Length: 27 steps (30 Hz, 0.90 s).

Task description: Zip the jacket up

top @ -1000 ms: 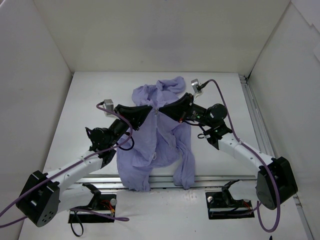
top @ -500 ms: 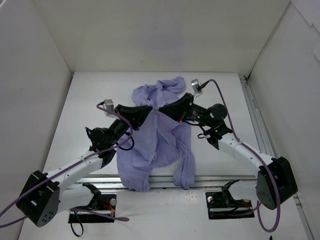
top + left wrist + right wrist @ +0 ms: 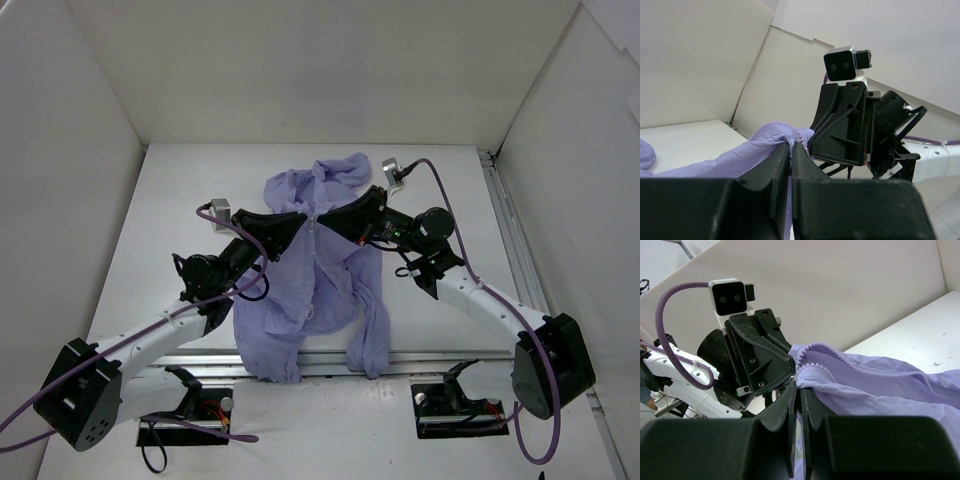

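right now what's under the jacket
The jacket lies on the white table, its hem draped over the metal rail at the near edge. Whatever else is beneath the fabric is covered and cannot be seen.

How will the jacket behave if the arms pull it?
Probably floppy: the jacket sags in folds below the left tool and right tool, both pinching it. Likely light, since thin fabric bunches at the pinch. Its bottom lies across the metal rail, so it may drag.
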Motion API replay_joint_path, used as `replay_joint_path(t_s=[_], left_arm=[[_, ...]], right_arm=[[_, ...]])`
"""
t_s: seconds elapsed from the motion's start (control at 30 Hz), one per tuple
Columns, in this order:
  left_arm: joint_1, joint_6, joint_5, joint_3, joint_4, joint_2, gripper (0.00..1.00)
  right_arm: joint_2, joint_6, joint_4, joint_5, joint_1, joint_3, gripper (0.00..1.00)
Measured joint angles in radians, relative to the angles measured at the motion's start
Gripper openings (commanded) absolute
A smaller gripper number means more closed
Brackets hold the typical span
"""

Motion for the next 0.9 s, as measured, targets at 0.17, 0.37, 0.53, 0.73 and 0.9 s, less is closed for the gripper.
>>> replay_joint_path(t_s=[0.17, 0.37, 0.53, 0.73, 0.9], left_arm=[[0.000, 0.000, 0.002, 0.000, 0.002, 0.000, 0.00], [0.000, -0.001, 0.003, 0.000, 0.004, 0.000, 0.00], [0.000, -0.003, 0.008, 0.000, 0.008, 0.000, 0.00], [0.000, -0.011, 0.023, 0.000, 0.018, 0.000, 0.00], [0.000, -0.015, 0.034, 0.000, 0.020, 0.000, 0.00]], right_arm=[[0.000, 0.000, 0.000, 0.000, 0.000, 0.000, 0.00], [0.000, 0.000, 0.000, 0.000, 0.000, 0.000, 0.00], [0.002, 0.000, 0.002, 0.000, 0.000, 0.000, 0.00], [0.015, 0.000, 0.009, -0.005, -0.006, 0.007, 0.00], [0.016, 0.000, 0.019, -0.013, -0.012, 0.019, 0.00]])
